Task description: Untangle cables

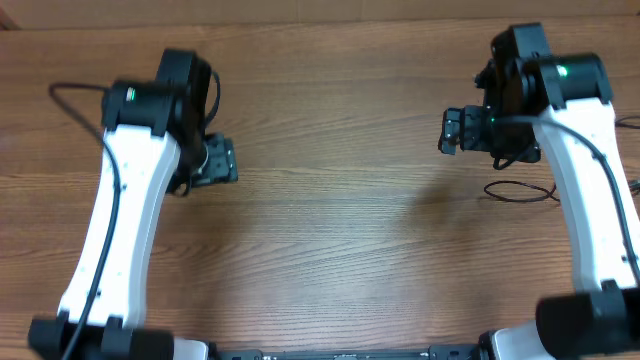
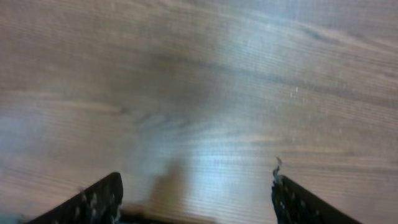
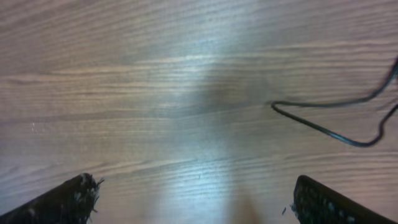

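Your left gripper (image 1: 224, 160) hangs over the table (image 1: 330, 250), jaws spread wide, empty. Your right gripper (image 1: 453, 130) hangs likewise, jaws wide and empty; the cable (image 1: 520, 191) loops on the table just beside it.

Soft glare on table (image 2: 205, 180), left-wrist blur

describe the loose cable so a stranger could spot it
Find the right arm on the wooden table. Beside its white forearm, on the inner side, a cable lies on the wood in a flat loop. It is far thinner than the cords fixed to the arms.
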